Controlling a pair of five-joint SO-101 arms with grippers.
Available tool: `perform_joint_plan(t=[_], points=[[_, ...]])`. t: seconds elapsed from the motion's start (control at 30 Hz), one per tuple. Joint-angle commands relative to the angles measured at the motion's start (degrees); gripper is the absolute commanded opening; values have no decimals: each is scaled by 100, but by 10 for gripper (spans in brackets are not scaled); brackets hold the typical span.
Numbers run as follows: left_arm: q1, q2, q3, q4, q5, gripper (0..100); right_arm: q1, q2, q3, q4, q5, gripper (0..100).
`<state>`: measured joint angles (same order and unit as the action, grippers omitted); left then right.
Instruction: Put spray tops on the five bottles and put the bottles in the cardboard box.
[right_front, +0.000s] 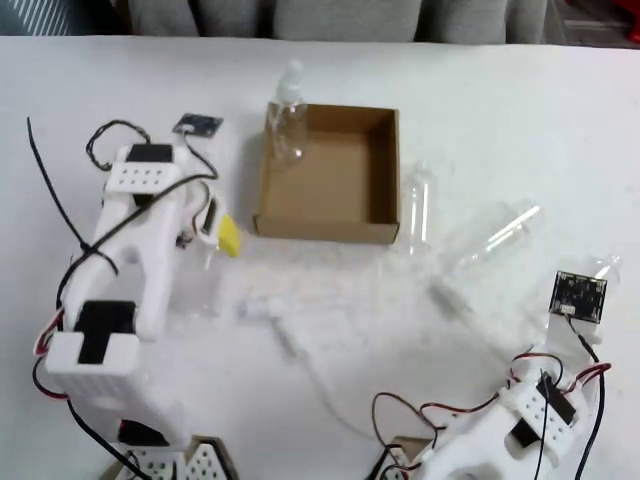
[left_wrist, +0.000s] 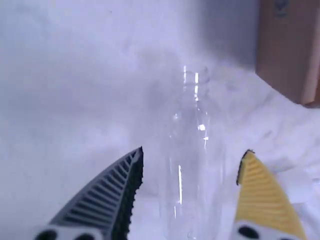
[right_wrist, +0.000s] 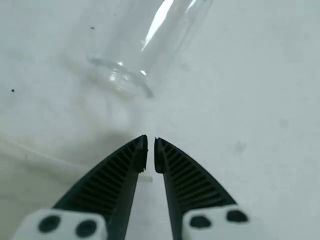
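Note:
My left gripper (left_wrist: 190, 165) is open, its grey and yellow fingers either side of a clear capless bottle (left_wrist: 192, 150) without pressing it. From above, that gripper (right_front: 207, 240) sits just left of the cardboard box (right_front: 382, 232). One bottle with a spray top (right_front: 287, 110) stands in the box's far left corner. Three more clear bottles (right_front: 420, 205) (right_front: 500, 235) (right_front: 600, 270) lie right of the box. My right gripper (right_wrist: 150, 146) is shut on nothing, close above the table, just short of a lying bottle's end (right_wrist: 142, 50).
Loose spray tops with thin tubes (right_front: 268, 306) (right_front: 450, 298) lie on the white table in front of the box. The right arm (right_front: 530, 415) is at the near right corner. Cables trail around both arm bases.

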<state>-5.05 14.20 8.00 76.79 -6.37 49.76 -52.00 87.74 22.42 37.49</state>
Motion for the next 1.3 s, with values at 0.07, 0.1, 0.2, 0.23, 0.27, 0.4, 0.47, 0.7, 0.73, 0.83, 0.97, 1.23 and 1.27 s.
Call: perform_joint_plan(t=[0.07,0.1,0.2,0.23,0.27,0.4,0.47,0.7,0.73,0.83,0.97,1.23,1.27], points=[[163,224,-281,-422,211,298,-40,-40,-62,31,70,21],[189,286,-281,-484,264,298,-40,-40,-62,31,70,21],[251,418,-281,-580,352,298,-40,-40,-62,22,70,21],[259,453,-281,-607,352,298,-40,-40,-62,13,70,21],[268,470,-281,-624,360,298,-40,-40,-62,4,70,21],[268,523,-273,-624,800,275,-40,-40,-70,-4,70,21],[277,523,-264,-615,862,194,-40,-40,-88,-4,70,21],[295,462,-281,-387,862,72,-40,-40,-97,-4,70,21],[303,444,-281,-369,862,59,-40,-40,-97,-4,79,21],[303,163,-281,-290,862,55,-207,-48,-220,84,325,21],[268,-593,-220,-141,862,55,-690,-48,-598,752,387,21],[-119,-1420,-211,132,897,57,-3134,-40,-2013,3002,387,22],[-251,-1429,-211,123,897,57,-3512,-40,-2189,3257,387,22]])
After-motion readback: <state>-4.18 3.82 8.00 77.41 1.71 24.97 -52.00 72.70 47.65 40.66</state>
